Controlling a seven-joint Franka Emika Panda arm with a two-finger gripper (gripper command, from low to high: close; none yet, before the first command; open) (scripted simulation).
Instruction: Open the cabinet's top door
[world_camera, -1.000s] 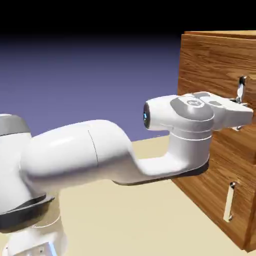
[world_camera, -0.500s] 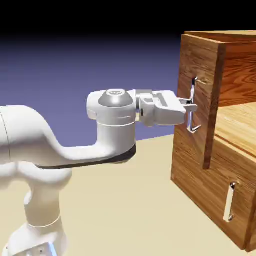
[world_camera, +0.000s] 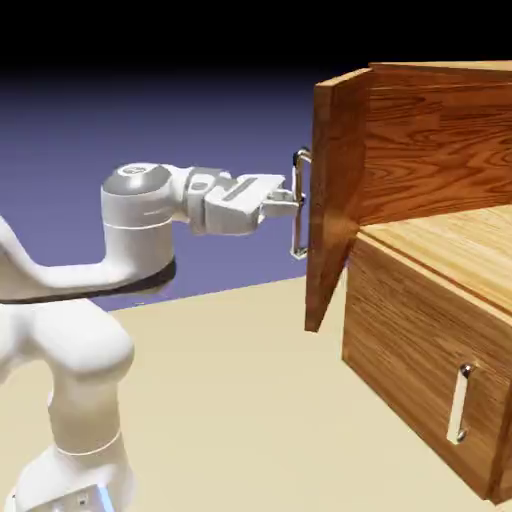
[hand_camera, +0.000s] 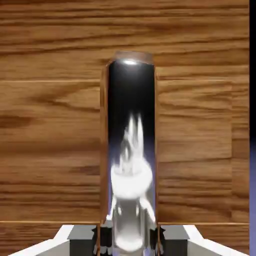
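The cabinet of reddish-brown wood stands at the exterior view's right. Its top door is swung far out to the left, edge-on to the camera, with the inside shelf exposed behind it. My gripper is shut on the door's long vertical silver handle, with the arm stretched out level from the left. In the hand view the handle fills the middle as a shiny upright bar against the door's wood, and my grey fingertips hug its base on both sides.
The cabinet's lower panel is shut, with its short silver handle at the lower right. The robot's white base stands at the lower left on the tan table.
The arm has pulled back to the left with the handle in its grip. The top door has swung from shut to wide open, uncovering the shelf.
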